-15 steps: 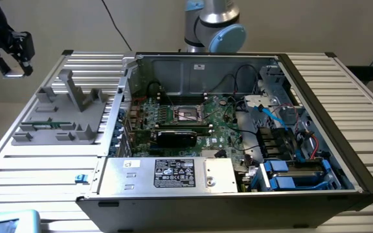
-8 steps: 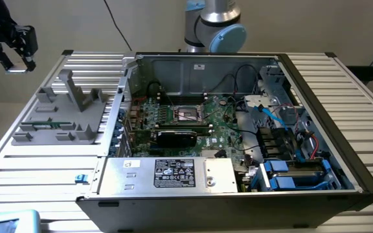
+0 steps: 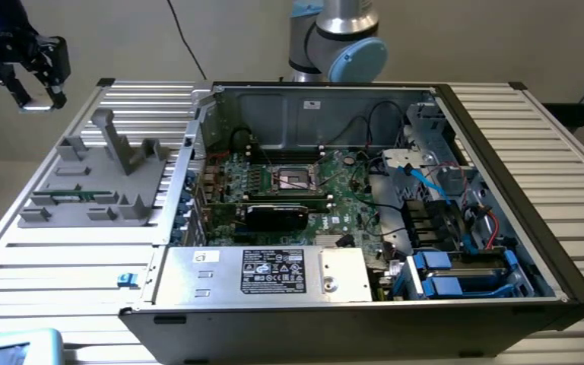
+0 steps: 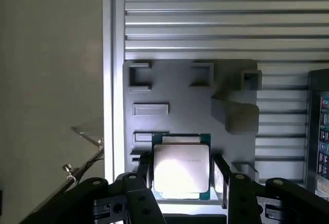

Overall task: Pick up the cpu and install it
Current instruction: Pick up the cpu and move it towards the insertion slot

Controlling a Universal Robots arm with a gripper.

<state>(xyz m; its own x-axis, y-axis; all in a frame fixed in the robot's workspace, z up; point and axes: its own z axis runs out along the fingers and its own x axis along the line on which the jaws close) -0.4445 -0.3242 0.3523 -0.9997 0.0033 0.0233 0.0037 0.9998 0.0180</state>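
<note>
The cpu [image 4: 181, 168], a flat square chip with a shiny silver top and a green rim, sits between my gripper's [image 4: 182, 175] black fingers [image 4: 220, 176], which press on its two opposite sides. In the exterior view my gripper [image 3: 36, 97] hangs in the air at the far upper left, beyond the table's corner, with the cpu [image 3: 36, 107] a small bright piece at its tips. The motherboard's open socket [image 3: 294, 179] lies inside the computer case [image 3: 495, 152], well off to the exterior view's right of my gripper.
A grey moulded holder [image 3: 99, 179] [image 4: 180, 90] lies on the slatted table [image 3: 69, 266] beside the case. Inside the case sit a black expansion card [image 3: 277, 215], a silver power supply [image 3: 261, 274], blue drive bays [image 3: 455, 277] and loose cables. The arm's base [image 3: 333, 42] stands behind the case.
</note>
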